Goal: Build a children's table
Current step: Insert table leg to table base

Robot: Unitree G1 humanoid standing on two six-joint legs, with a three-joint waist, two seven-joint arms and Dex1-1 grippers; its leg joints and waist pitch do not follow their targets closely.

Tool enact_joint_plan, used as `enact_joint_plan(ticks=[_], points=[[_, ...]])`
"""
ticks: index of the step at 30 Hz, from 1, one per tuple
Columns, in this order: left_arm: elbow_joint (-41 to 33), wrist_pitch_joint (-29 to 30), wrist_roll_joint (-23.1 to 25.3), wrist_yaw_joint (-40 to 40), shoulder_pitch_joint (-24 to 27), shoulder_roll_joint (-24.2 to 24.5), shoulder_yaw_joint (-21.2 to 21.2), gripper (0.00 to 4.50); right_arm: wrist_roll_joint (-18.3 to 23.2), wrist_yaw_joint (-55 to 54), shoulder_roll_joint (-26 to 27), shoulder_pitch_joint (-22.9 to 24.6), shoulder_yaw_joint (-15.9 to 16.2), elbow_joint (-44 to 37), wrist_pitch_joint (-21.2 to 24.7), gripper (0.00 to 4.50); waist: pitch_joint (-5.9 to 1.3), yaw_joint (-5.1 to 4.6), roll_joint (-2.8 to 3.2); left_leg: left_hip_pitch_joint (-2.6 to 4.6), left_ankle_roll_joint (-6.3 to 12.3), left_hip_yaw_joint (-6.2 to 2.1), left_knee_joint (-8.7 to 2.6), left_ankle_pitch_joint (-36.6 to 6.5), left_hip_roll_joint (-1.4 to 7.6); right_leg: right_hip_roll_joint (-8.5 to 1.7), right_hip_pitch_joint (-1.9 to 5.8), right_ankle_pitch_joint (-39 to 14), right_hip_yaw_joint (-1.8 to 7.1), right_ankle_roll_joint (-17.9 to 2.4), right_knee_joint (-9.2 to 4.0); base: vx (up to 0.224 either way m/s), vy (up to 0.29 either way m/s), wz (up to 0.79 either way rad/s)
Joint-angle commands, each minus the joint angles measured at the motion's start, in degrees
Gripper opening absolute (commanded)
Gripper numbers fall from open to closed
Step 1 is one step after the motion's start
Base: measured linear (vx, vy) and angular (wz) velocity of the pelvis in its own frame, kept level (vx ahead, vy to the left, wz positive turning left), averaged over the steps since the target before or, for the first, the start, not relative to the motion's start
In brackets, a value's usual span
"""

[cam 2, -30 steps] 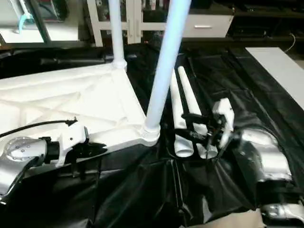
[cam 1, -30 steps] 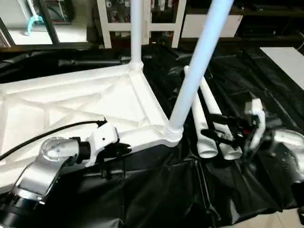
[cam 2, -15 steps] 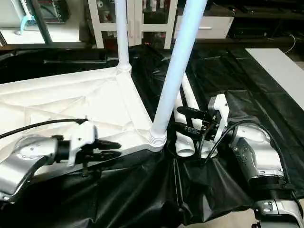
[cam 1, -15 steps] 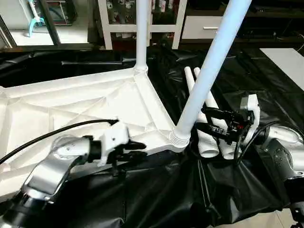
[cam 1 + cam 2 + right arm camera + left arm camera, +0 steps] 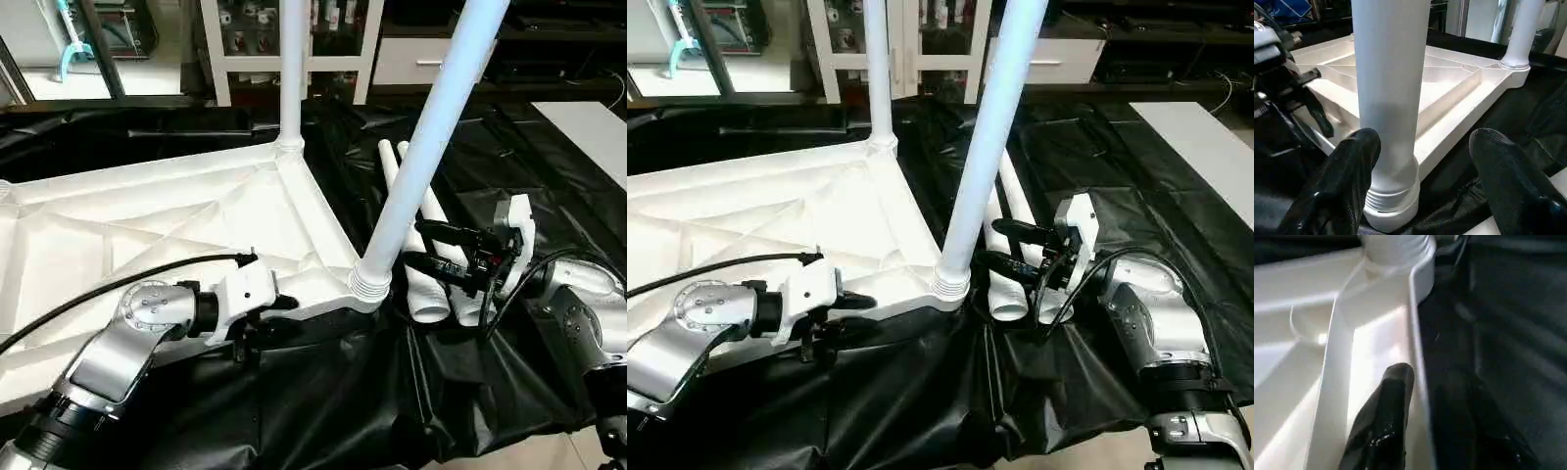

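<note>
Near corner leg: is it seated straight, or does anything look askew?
The near corner leg leans markedly to the right from its socket, while the far corner leg stands upright. It looks not fully seated. The right claw stands open beside it.

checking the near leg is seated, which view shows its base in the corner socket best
The right wrist view: the near leg fills the middle, its ribbed base collar close up between the right gripper fingers. Both eye views show the leg leaning, its collar small. The left wrist view catches just the socket edge.
</note>
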Motion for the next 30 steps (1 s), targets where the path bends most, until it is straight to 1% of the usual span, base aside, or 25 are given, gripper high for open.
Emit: enact_joint_plan(ticks=[1,2,3,4,5,7,10,12,13,16,17,18,21,23,25,28,29,30], points=[[0.19,-0.44,1.03,0.67,0.23,0.24,-0.69,1.36,-0.48,0.29,-0.04,-0.26,-0.26,-0.57,-0.85,3.28,-5.03,-0.12,0.07,1.47,8.01,-2.42,-3.2,4.26,4.0,-4.94,3.32,15.61,3.04,-17.68,-3.09,0.0,0.0,0.0],[0.11,-0.35,0.77,0.84,0.29,0.04,-0.46,1.36,-0.5,0.34,-0.04,-0.25,-0.24,-0.55,-0.89,3.28,-5.04,-0.08,0.06,1.35,8.15,-2.4,-3.15,4.17,3.95,-5.03,3.38,15.61,3.04,-17.75,-3.11,0.0,0.0,0.0],[0.06,-0.26,0.58,0.97,0.34,-0.11,-0.29,1.36,-0.52,0.36,-0.04,-0.25,-0.24,-0.54,-0.92,3.28,-5.01,-0.05,0.07,1.37,8.13,-2.38,-3.16,3.96,3.95,-5.02,3.34,15.39,3.04,-17.74,-3.16,0.0,0.0,0.0],[-0.25,0.5,-0.12,0.55,0.33,-0.17,-0.14,1.36,-0.59,0.38,-0.04,-0.31,-0.24,-0.38,-1.01,3.28,-5.0,-0.03,-0.03,1.39,8.03,-2.35,-3.18,3.48,3.96,-5.05,3.35,14.61,3.05,-17.73,-3.22,0.0,0.0,0.0],[-0.4,0.87,-0.49,0.35,0.32,-0.17,-0.11,1.36,-0.63,0.39,-0.04,-0.34,-0.23,-0.3,-1.06,3.28,-4.99,0.0,0.03,1.42,7.99,-2.38,-3.21,3.41,4.0,-5.03,3.32,14.2,3.02,-17.71,-3.22,0.0,0.0,0.0],[-0.4,0.62,-0.26,0.57,0.27,-0.11,-0.19,1.36,-0.63,0.42,-0.04,-0.42,-0.2,-0.27,-1.02,3.28,-4.97,-0.04,0.03,1.41,7.84,-2.37,-3.19,3.25,3.98,-5.0,3.29,13.49,3.02,-17.67,-3.28,0.0,0.0,0.0],[0.75,-0.63,1.42,1.32,0.27,-0.16,-0.83,1.36,-0.69,0.48,0.07,-0.68,-0.04,-0.31,-0.87,3.28,-5.06,-0.07,-0.04,1.41,8.14,-2.4,-3.12,3.72,3.99,-5.03,3.31,14.02,3.03,-17.57,-3.2,0.0,0.0,0.0],[1.03,-0.44,1.72,1.28,0.36,-0.14,-1.14,1.36,-0.75,0.45,0.22,-0.82,0.08,-0.31,-0.87,3.28,-4.99,-0.07,-0.04,1.35,8.02,-2.38,-3.13,3.29,3.98,-5.04,3.3,13.18,3.05,-17.46,-3.31,0.0,0.0,0.0],[1.31,0.12,2.95,1.6,0.32,0.35,-2.02,1.36,-0.82,0.25,0.62,-1.18,0.24,-0.21,-0.87,3.28,-4.98,-0.04,0.06,1.41,7.87,-2.4,-3.13,3.11,4.0,-5.04,3.25,12.76,3.04,-17.43,-3.3,0.0,0.0,0.0],[2.36,0.16,4.81,2.41,0.2,0.9,-2.95,1.36,-0.85,-0.34,1.46,-1.74,0.38,-0.19,-0.97,3.28,-4.93,-0.22,-0.04,1.33,7.99,-2.42,-3.17,2.82,3.97,-5.05,3.26,12.0,3.05,-17.15,-3.39,0.0,0.0,0.0],[2.5,0.13,4.87,2.57,0.17,0.83,-2.95,1.18,-0.88,-0.45,1.64,-1.87,0.43,-0.18,-1.05,3.28,-4.92,-0.2,0.0,1.37,7.95,-2.41,-3.17,2.64,3.98,-5.06,3.21,11.57,3.05,-17.08,-3.42,0.0,0.0,0.0],[2.52,0.22,4.75,2.68,0.18,0.71,-2.84,1.18,-0.84,-0.47,1.73,-1.91,0.44,-0.22,-1.03,3.28,-4.99,-0.13,0.05,1.39,7.8,-2.39,-3.14,2.64,3.95,-5.03,3.24,11.36,3.06,-16.98,-3.43,0.0,0.0,0.0],[2.44,1.04,4.09,2.7,0.09,0.23,-2.51,0.97,-0.64,-0.25,2.31,-2.18,0.7,-0.38,-0.81,3.28,-5.0,-0.13,0.06,1.3,7.69,-2.42,-3.14,2.78,3.9,-5.01,3.25,11.29,3.03,-16.84,-3.39,0.0,0.0,0.0],[2.41,1.33,4.04,2.57,0.06,0.2,-2.57,0.72,-0.5,0.01,2.48,-2.2,0.86,-0.5,-0.59,3.28,-4.94,-0.17,0.07,1.33,7.67,-2.43,-3.2,2.51,3.95,-5.02,3.16,10.7,3.01,-16.83,-3.45,0.0,0.0,0.0],[2.49,1.62,4.36,2.91,0.01,0.17,-2.51,0.58,-0.21,1.02,2.63,-2.11,1.36,-0.83,0.11,3.28,-4.86,-0.19,0.1,1.44,7.33,-2.43,-3.28,1.89,4.01,-5.02,3.08,9.35,3.0,-16.77,-3.59,0.0,0.0,0.0],[2.87,1.88,4.78,3.12,-0.05,0.18,-2.67,0.27,-0.53,1.63,3.24,-2.26,1.97,-0.65,0.54,3.28,-4.82,-0.22,0.09,1.39,7.28,-2.42,-3.27,1.7,3.95,-5.04,3.1,9.36,3.06,-16.69,-3.62,0.0,0.0,0.0],[2.9,1.93,4.83,3.13,-0.04,0.18,-2.71,0.27,-0.59,1.62,3.37,-2.3,2.1,-0.65,0.6,3.28,-4.8,-0.24,0.07,1.39,7.25,-2.41,-3.28,1.62,3.94,-5.04,3.09,9.17,3.06,-16.67,-3.64,0.0,0.0,0.0],[2.87,2.16,4.89,3.23,0.0,0.15,-2.74,0.16,-0.89,1.26,3.67,-2.44,2.37,-0.57,0.51,3.28,-4.73,-0.25,0.07,1.44,7.09,-2.43,-3.35,1.21,3.97,-5.07,3.05,8.37,3.05,-16.62,-3.76,0.0,0.0,0.0]])
